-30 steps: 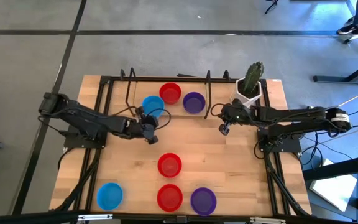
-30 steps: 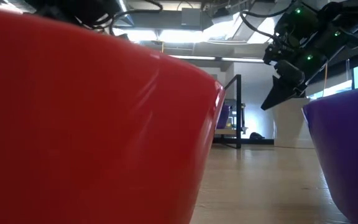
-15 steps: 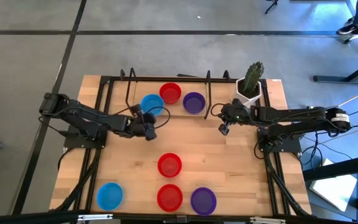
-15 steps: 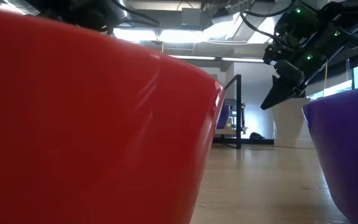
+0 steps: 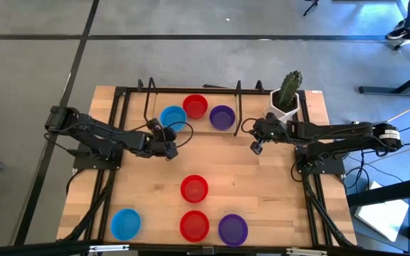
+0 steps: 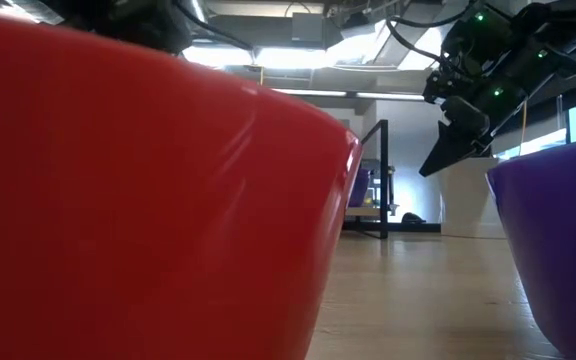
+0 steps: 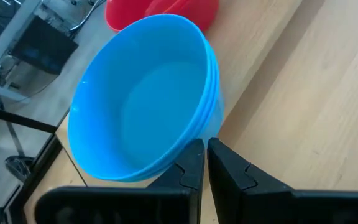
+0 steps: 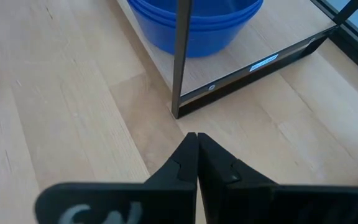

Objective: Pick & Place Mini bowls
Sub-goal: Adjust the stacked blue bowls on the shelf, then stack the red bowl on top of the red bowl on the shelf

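Three bowls are seen grouped at the table's far edge: a blue stack (image 5: 174, 117), a red bowl (image 5: 195, 106) and a purple bowl (image 5: 221, 116). In the left wrist view the blue one shows a doubled rim, so it is judged to be two bowls nested (image 7: 143, 98). Four bowls are left on the near half: one red (image 5: 193, 188) mid-table, then blue (image 5: 125, 223), red (image 5: 193, 225) and purple (image 5: 233, 229) along the near edge. The left gripper (image 5: 168, 148) is held just beside the blue stack, its fingers (image 7: 193, 163) pressed together with nothing between them. The right gripper (image 5: 257, 147) is parked near the cactus pot (image 5: 286, 104), fingers together, empty. Judged roughly half done: no bowl is in hand, and four are left to be carried to the far group.
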